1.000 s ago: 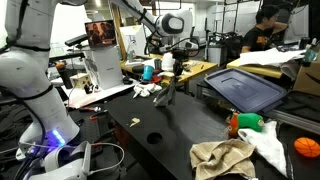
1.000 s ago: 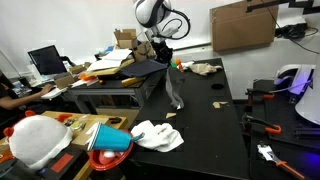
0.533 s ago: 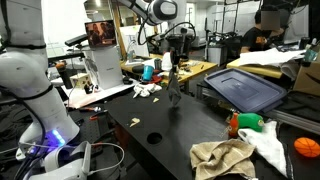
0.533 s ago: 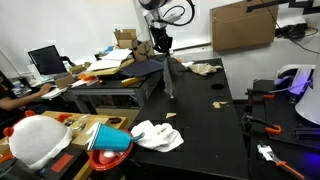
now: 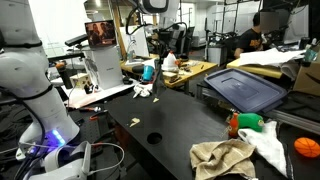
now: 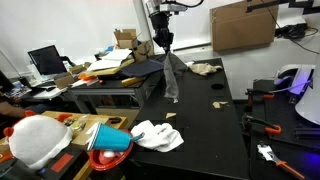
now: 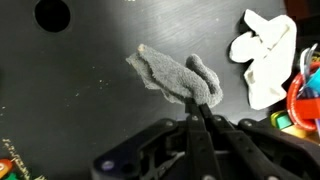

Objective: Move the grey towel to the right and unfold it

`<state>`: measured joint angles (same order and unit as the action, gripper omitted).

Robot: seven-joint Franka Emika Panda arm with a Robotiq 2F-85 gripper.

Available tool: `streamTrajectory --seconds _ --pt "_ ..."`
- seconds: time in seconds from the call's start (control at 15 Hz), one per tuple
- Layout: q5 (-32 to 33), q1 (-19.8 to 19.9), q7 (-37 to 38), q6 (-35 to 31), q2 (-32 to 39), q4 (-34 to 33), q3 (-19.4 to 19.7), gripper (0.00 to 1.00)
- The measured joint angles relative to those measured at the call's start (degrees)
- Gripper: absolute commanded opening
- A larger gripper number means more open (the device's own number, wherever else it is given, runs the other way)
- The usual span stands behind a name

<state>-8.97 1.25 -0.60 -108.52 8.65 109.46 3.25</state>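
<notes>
The grey towel [image 5: 158, 80] hangs in the air as a narrow crumpled strip from my gripper [image 5: 157, 47] over the far part of the black table [image 5: 180, 125]. In an exterior view the gripper [image 6: 163, 42] is high above the table and the towel [image 6: 171, 78] dangles below it, its lower end near the tabletop. In the wrist view the towel [image 7: 172, 76] bunches out from the fingertips, where my gripper [image 7: 198, 108] is shut on one corner of it.
A beige towel [image 5: 222, 157] and a white rag [image 5: 266, 142] lie at the table's near end; another white rag [image 7: 262, 55] shows in the wrist view. A dark bin [image 5: 245, 88], an orange ball [image 5: 307, 147], a round table hole [image 5: 153, 137] and a red bowl [image 6: 110, 152] stand around.
The gripper has risen and carried the towel along the table, to the left in one exterior view. The towel now hangs higher. The jaws stayed shut on it.
</notes>
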Motion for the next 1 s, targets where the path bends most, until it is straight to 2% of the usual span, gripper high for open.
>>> streamTrajectory --seconds 0.13,0.33,0.4,0.47,0.6,0.8,1.0 --pt "-3.3 0.6 -3.6 4.2 -0.7 0.1 0.0 0.01" --pt "-2.9 1.7 -3.3 6.7 -0.4 0.2 0.3 0.01" --pt "-1.1 2.0 -1.7 6.2 0.0 0.5 0.7 0.29" --pt "1.5 2.2 0.6 5.1 0.5 0.8 1.3 0.31" --pt "6.4 2.5 5.0 2.2 1.7 1.5 2.4 0.43" --pt "13.6 2.6 12.4 -0.8 3.1 2.5 3.2 0.66" --pt "18.2 1.8 16.6 -1.3 3.5 3.8 3.1 0.89"
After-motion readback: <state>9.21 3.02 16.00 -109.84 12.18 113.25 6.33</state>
